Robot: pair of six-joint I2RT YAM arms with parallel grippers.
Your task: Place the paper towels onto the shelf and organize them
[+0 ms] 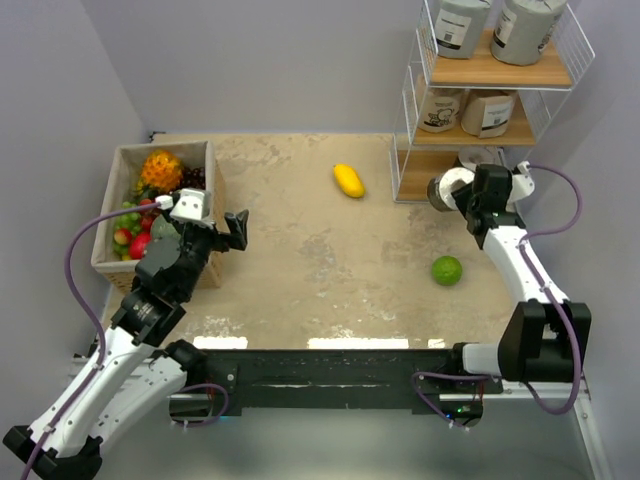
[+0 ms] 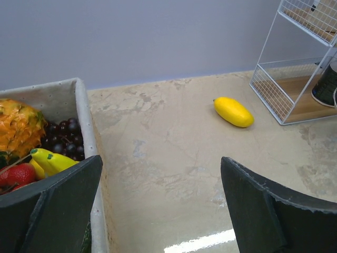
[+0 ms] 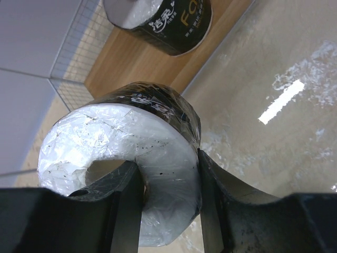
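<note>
Top view — right gripper (image 1: pixel 452 190) is clamped on a black-wrapped paper towel roll with a white end face (image 1: pixel 444 187). It holds the roll at the front edge of the bottom tier of the tall white wire shelf with wooden boards (image 1: pixel 497 72), white end facing the gripper. Two grey rolls (image 1: pixel 462 25) are on the top tier and two tan rolls (image 1: pixel 440 108) on the middle one. Left gripper (image 1: pixel 230 232) is spread wide with nothing in it, just beside the fabric box of fruit (image 1: pixel 211 165) at its 4 o'clock, well apart from the shelf. A yellow oval fruit (image 1: pixel 348 180) and a green round fruit (image 1: pixel 447 270) lie loose on the beige table (image 1: pixel 300 260).

Left wrist view: jaws fully apart, only bare table between the fingers (image 2: pixel 58 211). Shelf is at 2 o'clock, yellow fruit near its corner.

Right wrist view — jaws pinch the held roll's wall, one finger (image 3: pixel 126 221) at the core hole, the other on the outer black wrap. A second black roll (image 3: pixel 163 21) sits on the bottom board at 12 o'clock of the held one, apart from it.
</note>
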